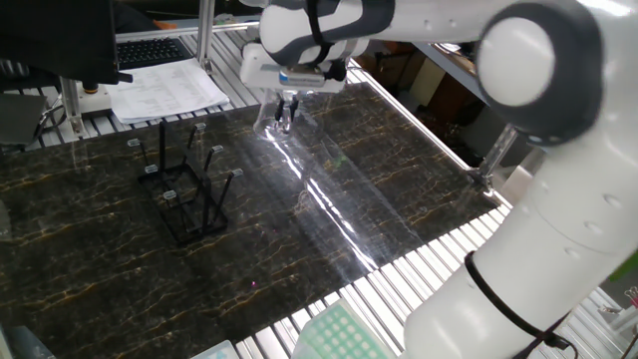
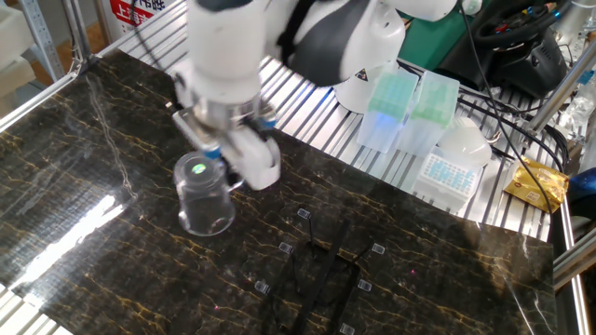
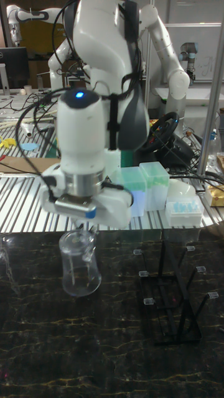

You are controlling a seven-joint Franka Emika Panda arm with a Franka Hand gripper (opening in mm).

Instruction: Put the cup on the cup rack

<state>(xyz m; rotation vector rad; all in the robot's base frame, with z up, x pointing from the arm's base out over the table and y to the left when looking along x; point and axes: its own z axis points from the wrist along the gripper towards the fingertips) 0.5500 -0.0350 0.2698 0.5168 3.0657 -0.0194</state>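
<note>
Tall fixed view, arm: the white Franka arm (image 3: 102, 93) fills the upper middle and reaches down toward the dark marbled table (image 3: 50, 336).
Table: black stone-look top with gold veins; bare metal slats run along its edges in the other fixed view.
Background items: pale green pipette-tip boxes (image 2: 410, 112) sit on the slats beyond the table, well apart from the work area; a stack of papers (image 1: 164, 90) lies past the far edge in one fixed view.
Cup rack: the black wire cup rack (image 3: 174, 298) stands on the table to one side of the cup, apart from it, its pale-capped pegs bare.
Cup: the clear glass cup (image 2: 205, 194) hangs upside down from the gripper, lifted clear of the table, near the rack but not over it.
Gripper: the gripper (image 3: 78, 239) points straight down, fingers clamped on the cup's handle, both fingers outside the glass.
</note>
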